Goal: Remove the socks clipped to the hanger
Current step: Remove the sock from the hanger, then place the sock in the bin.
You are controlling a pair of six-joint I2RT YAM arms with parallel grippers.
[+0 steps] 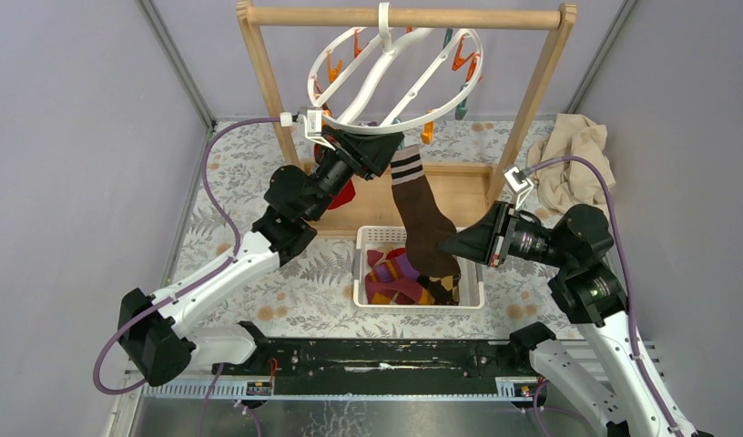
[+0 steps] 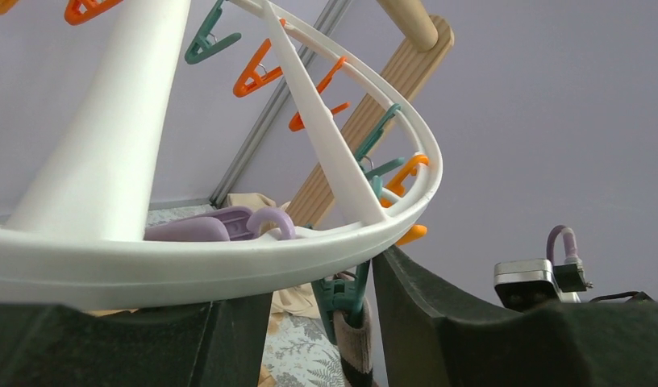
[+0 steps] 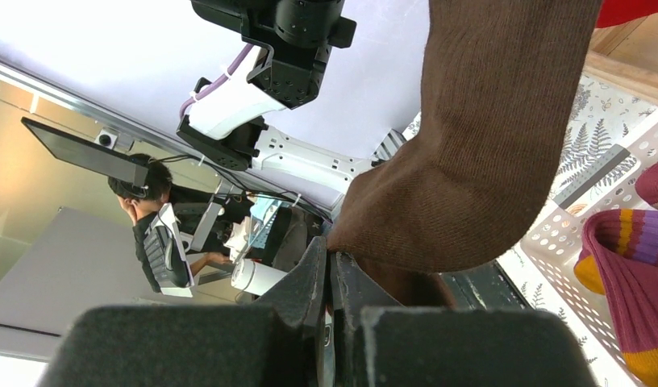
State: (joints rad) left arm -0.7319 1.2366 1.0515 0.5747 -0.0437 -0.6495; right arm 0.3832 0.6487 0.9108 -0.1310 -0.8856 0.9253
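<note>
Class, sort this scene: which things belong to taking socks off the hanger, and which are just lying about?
Job: brown knitted sock with striped cuff; white round plastic hanger; teal plastic clip; white perforated basket.
Lying about: crumpled beige cloth; fern-patterned table cover.

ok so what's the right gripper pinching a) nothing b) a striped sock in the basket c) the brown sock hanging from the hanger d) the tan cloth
c: the right gripper is shut on the lower end of the brown sock, whose cuff hangs from a teal clip on the hanger.
</note>
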